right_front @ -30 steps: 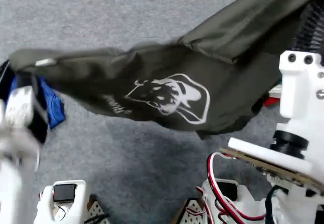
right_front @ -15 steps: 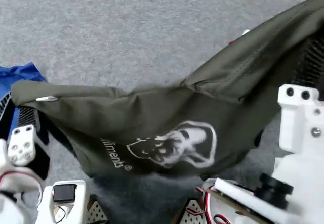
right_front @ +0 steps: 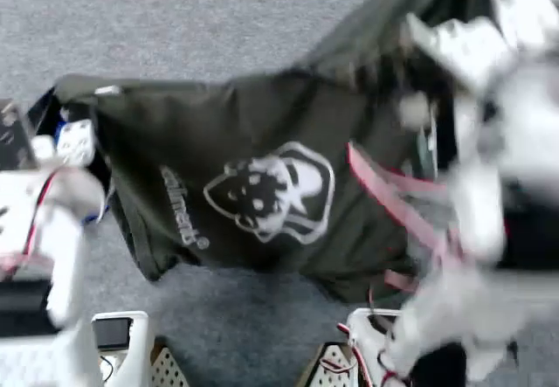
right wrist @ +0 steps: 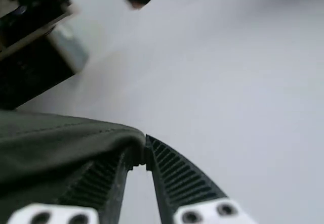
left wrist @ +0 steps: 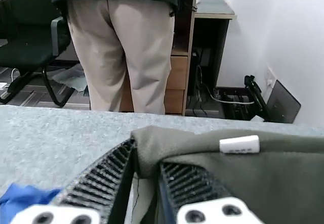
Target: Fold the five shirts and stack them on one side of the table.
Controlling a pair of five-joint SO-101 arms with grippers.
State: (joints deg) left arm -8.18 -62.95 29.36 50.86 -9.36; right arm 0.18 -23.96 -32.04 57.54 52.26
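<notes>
I read the shirt (right_front: 253,116) as a dark olive-green garment with a white animal-head print (right_front: 271,190) and a line of white lettering (right_front: 181,218) just beside the print. It is held spread out above the grey table (right_front: 201,38), with the printed side facing the overhead camera. Its long axis runs from the middle left of the overhead frame up toward the upper right. The top edge is stretched along that line and the body sags toward the lower centre. The lettering runs diagonally down toward the lower centre. The left gripper (left wrist: 147,181) is clamped on the shirt's left corner, with cloth pinched between its ribbed black fingers (left wrist: 187,183). A small white tag (left wrist: 239,144) sits on the fabric near that grip. The right gripper (right wrist: 135,166) is likewise closed on a folded edge of the same shirt, at the upper right of the overhead frame. A blue cloth (left wrist: 23,196) lies on the table at the lower left of the left wrist picture. A blurred red cable (right_front: 393,199) crosses in front of the shirt's right part.
</notes>
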